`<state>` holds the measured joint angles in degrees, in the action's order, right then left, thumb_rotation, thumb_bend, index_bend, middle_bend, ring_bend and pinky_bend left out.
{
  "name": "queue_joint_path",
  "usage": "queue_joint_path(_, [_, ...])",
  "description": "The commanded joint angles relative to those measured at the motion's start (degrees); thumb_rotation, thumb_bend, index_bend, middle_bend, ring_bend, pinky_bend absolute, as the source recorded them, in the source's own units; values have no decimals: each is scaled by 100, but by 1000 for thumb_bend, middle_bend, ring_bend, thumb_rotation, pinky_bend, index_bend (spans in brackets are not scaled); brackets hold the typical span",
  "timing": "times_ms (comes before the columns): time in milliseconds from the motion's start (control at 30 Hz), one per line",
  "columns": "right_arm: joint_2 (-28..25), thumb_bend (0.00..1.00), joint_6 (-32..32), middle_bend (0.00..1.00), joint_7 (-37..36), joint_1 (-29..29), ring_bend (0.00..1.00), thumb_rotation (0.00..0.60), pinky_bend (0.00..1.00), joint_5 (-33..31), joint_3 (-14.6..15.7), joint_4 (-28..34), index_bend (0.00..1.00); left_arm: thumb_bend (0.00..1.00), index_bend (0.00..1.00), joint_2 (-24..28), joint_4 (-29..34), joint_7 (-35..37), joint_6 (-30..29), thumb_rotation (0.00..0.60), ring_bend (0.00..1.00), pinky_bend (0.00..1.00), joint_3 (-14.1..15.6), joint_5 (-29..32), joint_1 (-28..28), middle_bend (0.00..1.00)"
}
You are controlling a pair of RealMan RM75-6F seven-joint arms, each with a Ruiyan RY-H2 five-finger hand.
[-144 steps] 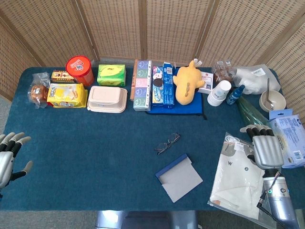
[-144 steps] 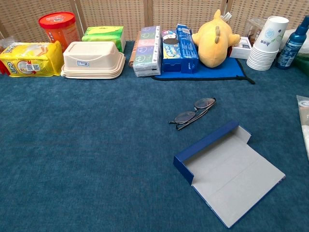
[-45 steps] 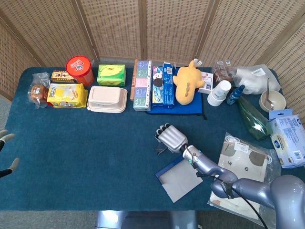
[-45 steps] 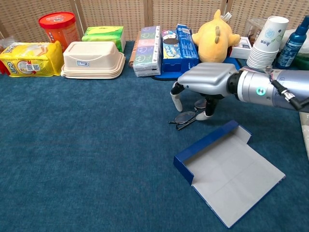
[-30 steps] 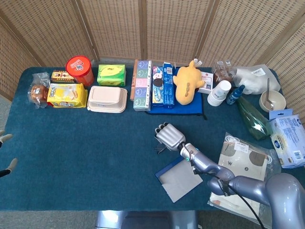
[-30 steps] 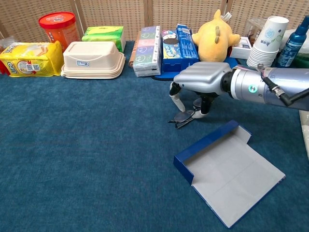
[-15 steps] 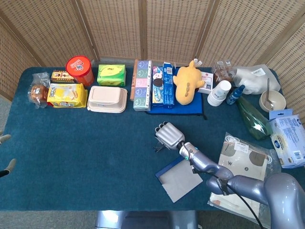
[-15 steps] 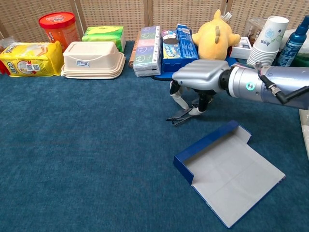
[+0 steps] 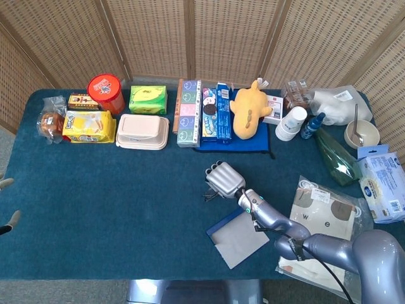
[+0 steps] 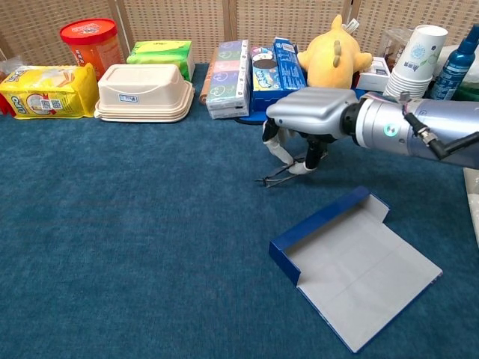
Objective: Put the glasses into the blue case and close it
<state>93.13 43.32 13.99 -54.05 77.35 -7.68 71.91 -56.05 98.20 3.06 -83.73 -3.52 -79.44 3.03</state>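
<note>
Chest view: my right hand (image 10: 307,120) is palm-down over the glasses (image 10: 283,171), thumb and a finger (image 10: 278,149) curled down and pinching the frame. One end of the glasses is lifted under my palm; the temple tips reach down to the blue cloth or just above it, I cannot tell which. The head view hides this grip: there I see only the back of my right hand (image 9: 224,180) and a bit of dark frame (image 9: 209,197) poking out at its left edge.

Only the head view shows my left hand (image 9: 5,218), at the far left edge of the table (image 9: 126,209), fingertips apart, holding nothing.

The blue case (image 10: 352,262) lies open and flat, grey lining up, nothing inside, near my right hand on the side toward me; the glasses are apart from it.

Behind my hand stand the yellow plush toy (image 10: 331,58), a stack of paper cups (image 10: 414,67) and blue snack boxes.
</note>
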Motion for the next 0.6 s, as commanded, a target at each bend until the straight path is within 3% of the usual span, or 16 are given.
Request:
queue_joint_path(33, [-34, 292, 70, 443, -15, 33, 389, 600, 382, -13, -10, 64, 691, 299, 180, -1, 3, -5, 2, 586, 46, 0, -4, -1, 2, 117])
queue_joint_path(467, [-400, 293, 492, 453, 118, 252, 407, 600, 389, -83, -67, 612, 698, 299, 181, 5, 22, -37, 26, 583, 43, 0, -25, -5, 25, 116])
queue_joint_path(600, [-732, 293, 781, 455, 290, 452, 411, 600, 389, -112, -46, 1075, 698, 299, 180, 13, 25, -43, 31, 583, 43, 0, -44, 9, 36, 116])
